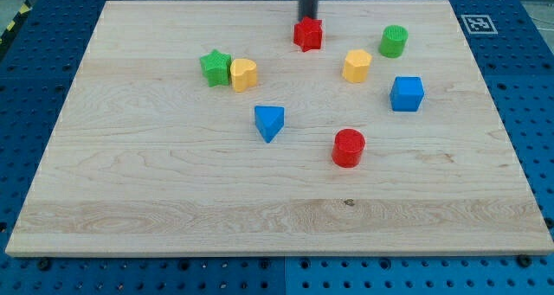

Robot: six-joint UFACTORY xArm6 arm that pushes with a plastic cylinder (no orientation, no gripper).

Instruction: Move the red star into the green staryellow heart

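The red star (307,35) sits near the view's top centre of the wooden board (130,182). My tip (307,18) comes down from the view's top and stands right at the star's top edge, touching or nearly touching it. The green star (215,67) and the yellow heart (244,73) sit side by side and touching, to the left of and below the red star, about a hundred pixels away.
A yellow hexagon block (356,66), a green cylinder (393,41) and a blue cube (407,93) lie to the right. A blue triangle block (269,122) and a red cylinder (349,148) lie near the middle. A marker tag (476,22) sits off the board's top right corner.
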